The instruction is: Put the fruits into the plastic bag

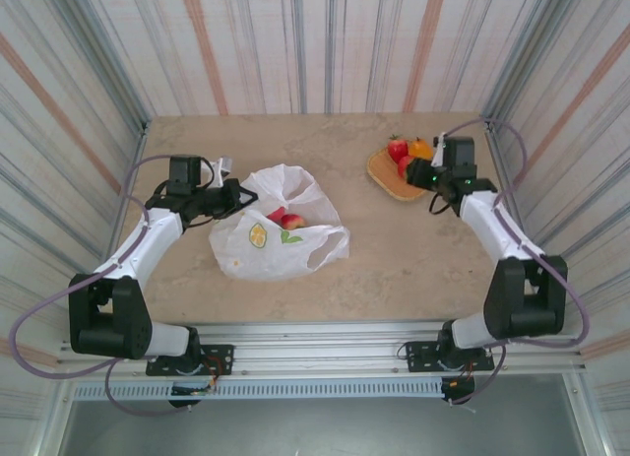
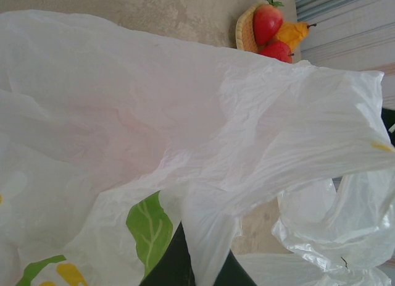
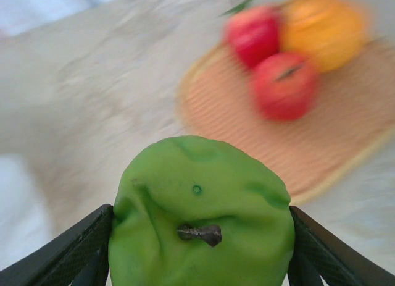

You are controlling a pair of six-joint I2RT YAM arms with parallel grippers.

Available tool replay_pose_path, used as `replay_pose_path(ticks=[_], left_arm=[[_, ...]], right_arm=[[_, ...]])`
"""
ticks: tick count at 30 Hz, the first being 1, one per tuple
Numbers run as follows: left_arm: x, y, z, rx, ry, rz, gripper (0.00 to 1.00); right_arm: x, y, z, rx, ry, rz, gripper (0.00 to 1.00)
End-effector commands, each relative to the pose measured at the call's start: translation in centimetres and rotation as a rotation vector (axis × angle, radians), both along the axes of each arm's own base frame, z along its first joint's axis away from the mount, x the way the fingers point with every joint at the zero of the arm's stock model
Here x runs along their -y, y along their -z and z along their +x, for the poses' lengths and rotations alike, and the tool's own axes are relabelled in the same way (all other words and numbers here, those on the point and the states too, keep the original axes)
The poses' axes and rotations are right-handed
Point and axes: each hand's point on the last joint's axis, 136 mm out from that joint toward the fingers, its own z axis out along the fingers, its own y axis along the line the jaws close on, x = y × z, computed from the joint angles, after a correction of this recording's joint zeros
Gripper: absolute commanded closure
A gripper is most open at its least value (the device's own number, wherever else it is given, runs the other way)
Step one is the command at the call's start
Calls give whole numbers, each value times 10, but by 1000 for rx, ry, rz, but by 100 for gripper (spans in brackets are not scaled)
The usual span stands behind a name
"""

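Observation:
The white plastic bag (image 1: 279, 241) with lemon and leaf prints lies left of centre, its mouth held up. My left gripper (image 1: 232, 194) is shut on a fold of the bag's rim (image 2: 207, 236), between its dark fingers (image 2: 168, 264). Two red fruits (image 1: 286, 219) sit inside the bag. My right gripper (image 1: 434, 181) is shut on a green apple (image 3: 200, 218), just in front of the tan tray (image 1: 389, 180). On the tray remain a strawberry (image 1: 397, 148), a yellow-orange (image 1: 420, 149) pear and a red apple (image 1: 405, 165).
The striped enclosure walls (image 1: 315, 42) close in the tabletop on three sides. Bare tabletop (image 1: 394, 249) lies between the bag and the tray. The tray with its fruits (image 2: 271, 29) appears beyond the bag in the left wrist view.

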Motion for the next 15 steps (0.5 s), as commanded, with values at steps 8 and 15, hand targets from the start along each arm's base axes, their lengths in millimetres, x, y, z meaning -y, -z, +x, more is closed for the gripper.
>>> replay_pose_path(ticks=[8, 15], left_arm=[[5, -5, -5, -10, 16, -27, 100], [6, -7, -6, -3, 20, -27, 100]], right_arm=[[-144, 4, -78, -58, -468, 318, 44], [-200, 0, -114, -30, -668, 333, 45]])
